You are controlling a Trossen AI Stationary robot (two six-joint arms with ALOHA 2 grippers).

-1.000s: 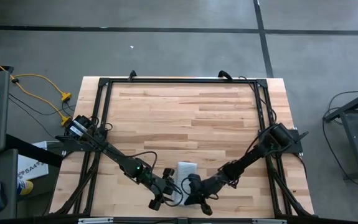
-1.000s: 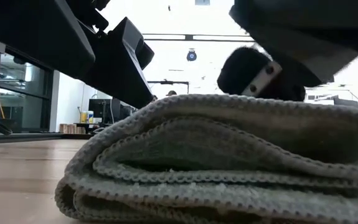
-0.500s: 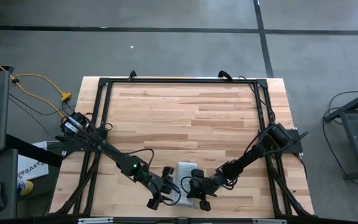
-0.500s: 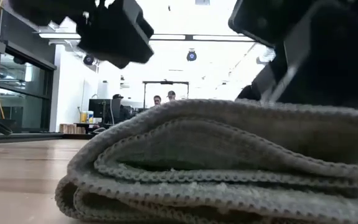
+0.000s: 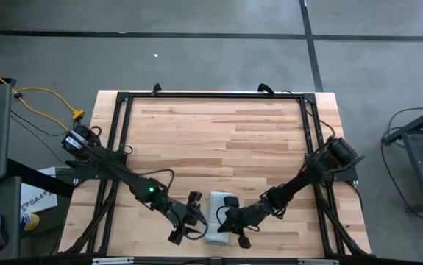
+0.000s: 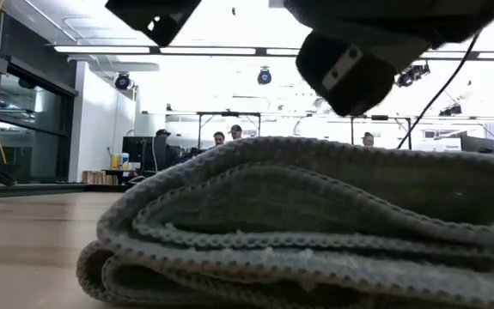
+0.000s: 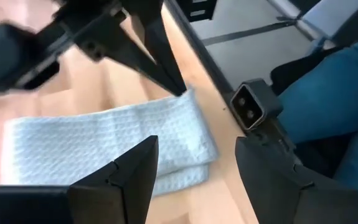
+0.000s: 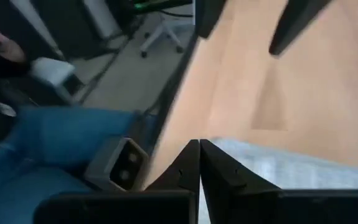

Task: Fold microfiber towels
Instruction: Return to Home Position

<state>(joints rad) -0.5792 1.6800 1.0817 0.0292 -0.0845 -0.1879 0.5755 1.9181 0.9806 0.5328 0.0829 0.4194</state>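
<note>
So, the folded microfiber towel (image 5: 218, 204) is seen lying near the edge of the wooden surface (image 5: 218, 132). The left end effector (image 7: 194, 168) is spread wide just beside it, while the right end effector (image 8: 199, 163) is pinched closed over it.

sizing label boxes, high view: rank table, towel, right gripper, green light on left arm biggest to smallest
1. table
2. towel and right gripper: too alike to rank, and the gripper overlaps the towel
3. green light on the left arm
</note>
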